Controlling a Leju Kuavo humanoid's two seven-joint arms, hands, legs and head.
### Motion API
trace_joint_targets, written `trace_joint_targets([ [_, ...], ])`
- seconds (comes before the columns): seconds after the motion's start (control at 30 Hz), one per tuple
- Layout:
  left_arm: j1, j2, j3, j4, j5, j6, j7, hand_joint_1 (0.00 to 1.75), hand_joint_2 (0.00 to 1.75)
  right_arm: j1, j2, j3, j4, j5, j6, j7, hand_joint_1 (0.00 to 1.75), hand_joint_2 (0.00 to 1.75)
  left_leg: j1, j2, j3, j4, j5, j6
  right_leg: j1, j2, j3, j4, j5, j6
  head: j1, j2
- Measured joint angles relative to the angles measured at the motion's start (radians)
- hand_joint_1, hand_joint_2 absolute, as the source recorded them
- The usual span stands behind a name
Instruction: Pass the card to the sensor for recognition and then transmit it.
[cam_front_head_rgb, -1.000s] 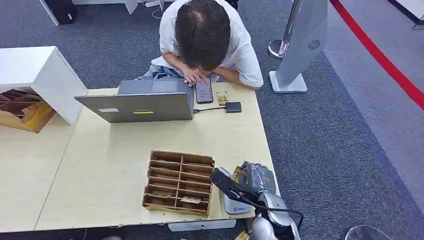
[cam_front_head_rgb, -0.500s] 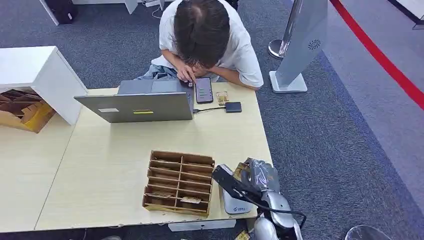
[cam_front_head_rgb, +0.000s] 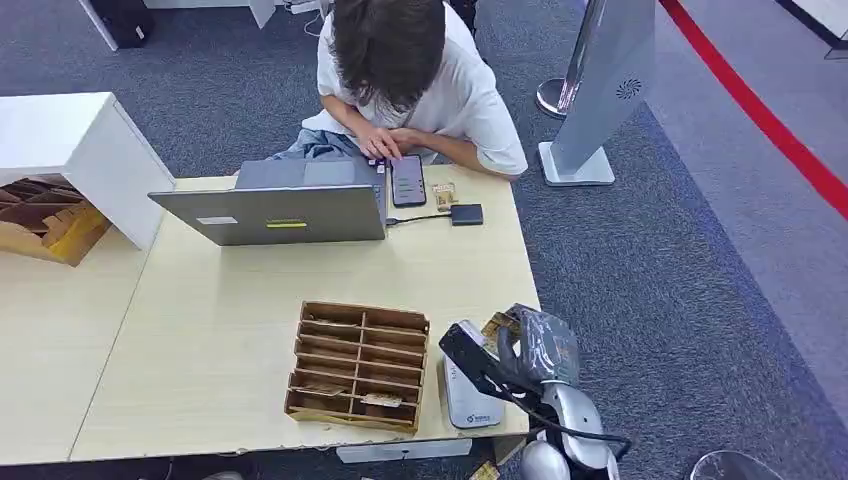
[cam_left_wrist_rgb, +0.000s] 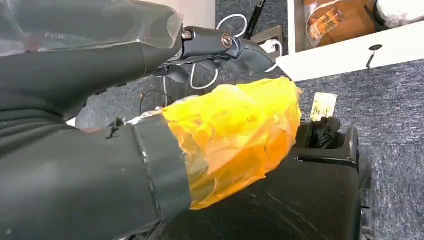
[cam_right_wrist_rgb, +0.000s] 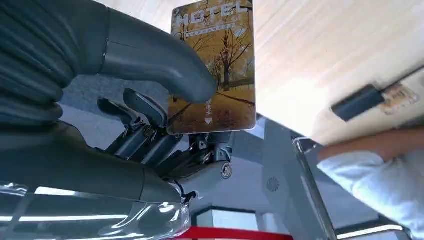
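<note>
At the far left stands a white cabinet (cam_front_head_rgb: 70, 150) with a cardboard box (cam_front_head_rgb: 40, 228) tucked beside it. The pale wooden surface (cam_front_head_rgb: 200, 330) carries an open grey laptop (cam_front_head_rgb: 275, 205) at its far side, and a person (cam_front_head_rgb: 405, 90) in a white shirt sits behind it, bent over a dark phone (cam_front_head_rgb: 408, 180). Just right of the phone lies a small card-like item (cam_front_head_rgb: 444, 192), and a little black box (cam_front_head_rgb: 466, 214) is wired to the laptop.

Near the front edge sits a wooden slotted rack (cam_front_head_rgb: 358, 365) (several slots hold cards). Touching distance to its right lies the white sensor (cam_front_head_rgb: 468, 385).

The right hand (cam_front_head_rgb: 530, 345) hovers at the surface's front right corner, just right of the sensor. Its fingers (cam_right_wrist_rgb: 150, 60) are grasping the card (cam_right_wrist_rgb: 215, 65), a golden one printed "HOTEL" with autumn trees, pinched under the thick thumb and held up off the surface.

The left hand (cam_left_wrist_rgb: 150, 150) hangs low over grey carpet; its thumb is wrapped in yellow tape, and its fingers are released.

Farther right, a grey kiosk stand (cam_front_head_rgb: 600, 90) rises from the carpet, with a red barrier strap (cam_front_head_rgb: 760, 110) beyond.
</note>
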Motion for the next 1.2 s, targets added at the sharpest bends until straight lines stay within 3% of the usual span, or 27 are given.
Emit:
trace_joint_targets([
  [0.1,0.0,0.0,0.0,0.0,0.015,0.007,0.002,0.0,0.0,0.034,0.0,-0.01,-0.083,0.002,-0.04,-0.023,1.75,1.75,0.0,0.0,0.0,0.0,0.0,0.0,0.0,0.0,0.0,0.0,0.0,0.0,0.0,0.0],
  [0.13,0.0,0.001,0.0,0.001,0.024,0.019,0.003,0.0,0.0,0.07,0.0,-0.021,-0.176,0.001,-0.081,-0.056,1.75,1.75,0.0,0.0,0.0,0.0,0.0,0.0,0.0,0.0,0.0,0.0,0.0,0.0,0.0,0.0],
  [0.5,0.0,0.0,0.0,0.006,0.045,0.033,0.009,0.0,0.0,0.121,0.008,-0.03,-0.324,-0.05,-0.15,-0.153,1.75,1.75,0.0,0.0,0.0,0.0,0.0,0.0,0.0,0.0,0.0,0.0,0.0,0.0,0.0,0.0],
  [0.83,0.0,0.0,0.0,0.013,0.041,0.029,0.008,0.0,0.0,0.122,0.014,0.011,-0.399,-0.159,-0.171,-0.25,1.75,1.75,0.0,0.0,0.0,0.0,0.0,0.0,0.0,0.0,0.0,0.0,0.0,0.0,0.0,0.0],
  [1.2,-0.005,0.0,0.0,0.013,0.018,0.008,0.006,0.0,0.0,0.099,0.009,0.108,-0.432,-0.192,-0.195,-0.288,1.75,1.75,0.0,0.0,0.0,0.0,0.0,0.0,0.0,0.0,0.0,0.0,0.0,0.0,0.0,0.0],
])
